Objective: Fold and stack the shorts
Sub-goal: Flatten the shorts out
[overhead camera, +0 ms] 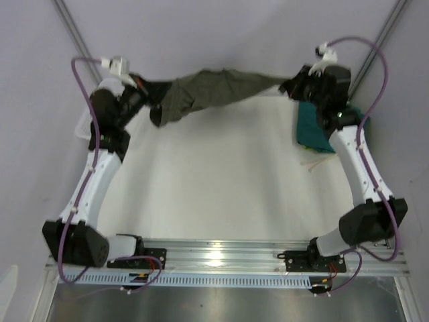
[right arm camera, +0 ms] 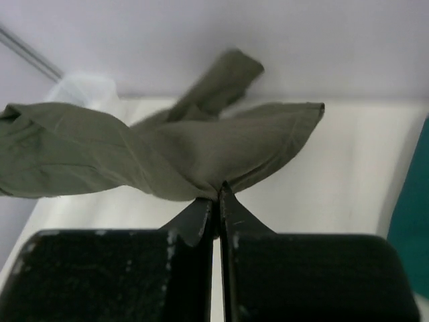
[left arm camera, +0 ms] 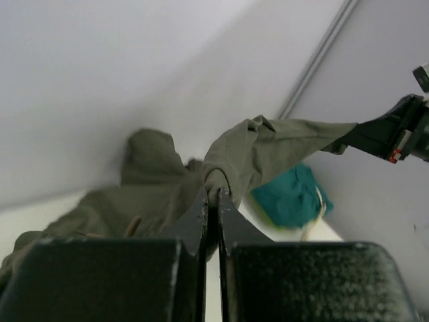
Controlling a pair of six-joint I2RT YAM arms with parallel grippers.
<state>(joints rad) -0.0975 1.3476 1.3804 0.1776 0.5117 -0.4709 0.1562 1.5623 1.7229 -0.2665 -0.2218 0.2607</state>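
The olive-green shorts (overhead camera: 214,90) hang stretched in the air between my two grippers at the far side of the table. My left gripper (overhead camera: 153,94) is shut on their left end; in the left wrist view the jaws (left arm camera: 216,191) pinch a fold of the olive cloth (left arm camera: 255,147). My right gripper (overhead camera: 289,86) is shut on their right end; in the right wrist view the jaws (right arm camera: 218,191) pinch the olive cloth (right arm camera: 167,151). The folded teal shorts (overhead camera: 315,131) lie on the table at the far right, under my right arm, and also show in the left wrist view (left arm camera: 291,194).
The white table top (overhead camera: 228,181) lies below the hanging shorts. A white drawstring (overhead camera: 316,162) trails from the teal pair. A clear plastic bin (overhead camera: 84,127) sits behind my left arm. A metal rail (overhead camera: 221,255) runs along the near edge.
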